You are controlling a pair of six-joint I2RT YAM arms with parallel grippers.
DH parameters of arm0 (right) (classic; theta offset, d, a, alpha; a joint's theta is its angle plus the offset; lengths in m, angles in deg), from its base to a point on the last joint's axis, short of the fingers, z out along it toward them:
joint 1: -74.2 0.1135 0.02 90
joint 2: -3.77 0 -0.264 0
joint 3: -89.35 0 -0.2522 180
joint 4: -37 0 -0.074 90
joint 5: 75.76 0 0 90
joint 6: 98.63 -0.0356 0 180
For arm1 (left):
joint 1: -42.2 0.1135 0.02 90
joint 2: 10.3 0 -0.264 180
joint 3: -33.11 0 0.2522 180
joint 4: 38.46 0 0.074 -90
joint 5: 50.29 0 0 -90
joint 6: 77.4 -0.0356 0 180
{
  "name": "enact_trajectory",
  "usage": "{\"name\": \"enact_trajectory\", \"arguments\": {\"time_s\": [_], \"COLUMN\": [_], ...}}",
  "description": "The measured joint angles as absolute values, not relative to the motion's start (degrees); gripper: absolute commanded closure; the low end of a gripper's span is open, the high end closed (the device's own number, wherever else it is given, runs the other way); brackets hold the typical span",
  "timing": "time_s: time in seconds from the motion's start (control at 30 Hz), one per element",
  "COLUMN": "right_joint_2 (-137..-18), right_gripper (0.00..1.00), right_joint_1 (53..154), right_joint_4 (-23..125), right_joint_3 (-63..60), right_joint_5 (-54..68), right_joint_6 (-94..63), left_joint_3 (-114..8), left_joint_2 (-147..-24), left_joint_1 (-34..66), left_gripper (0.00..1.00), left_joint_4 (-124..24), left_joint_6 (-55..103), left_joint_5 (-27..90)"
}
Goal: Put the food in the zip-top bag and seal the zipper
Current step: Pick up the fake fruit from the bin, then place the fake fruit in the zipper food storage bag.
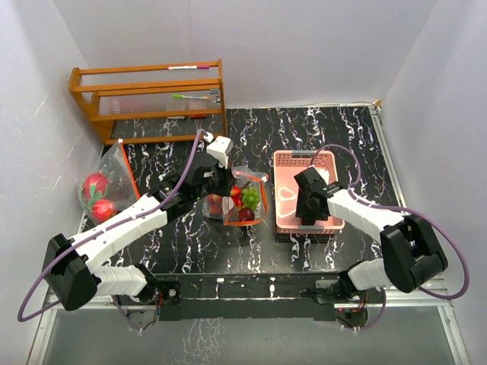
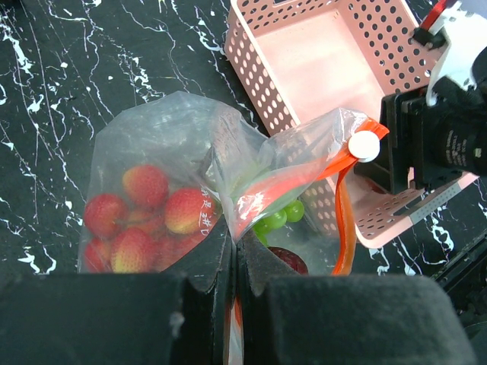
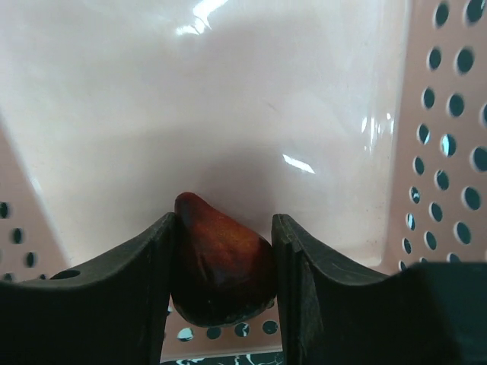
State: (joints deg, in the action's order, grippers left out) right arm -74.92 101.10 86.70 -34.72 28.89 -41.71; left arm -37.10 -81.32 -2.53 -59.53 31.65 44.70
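Now you are pinching the dark red fruit [image 3: 225, 265] with the right gripper [image 3: 224, 222], the left gripper [image 2: 234, 245] clamping the zip-top bag [image 2: 156, 129] rim. Next, I judge, you are lifting it over the bag's mouth.

Dark red fruit [image 3: 221, 266] in the pink basket [image 3: 449, 152], flanks hidden between my right gripper [image 3: 223, 228] fingers, purple fruit [image 2: 288, 258] in the zip-top bag [image 2: 152, 129] beside the basket, half behind my left gripper [image 2: 236, 245]
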Motion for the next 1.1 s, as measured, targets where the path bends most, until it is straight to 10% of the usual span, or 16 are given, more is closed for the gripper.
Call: {"name": "enact_trajectory", "arguments": {"time_s": [0.67,1.1], "right_joint_2": [-51.56,-63.91], "right_gripper": [0.72,0.65], "right_joint_1": [102.76,118.78], "right_joint_4": [75.51,62.92], "right_joint_3": [-28.01,-27.70], "right_joint_5": [3.08,6.62], "right_joint_6": [-37.40,-39.24], "left_joint_3": [-38.02,-40.00], "left_joint_2": [-85.91,-88.25], "left_joint_1": [-2.53,-2.53], "left_gripper": [1.00,1.00], "left_joint_4": [-58.18,-57.91], "left_joint_6": [32.74,33.75], "left_joint_5": [44.07,42.26]}}
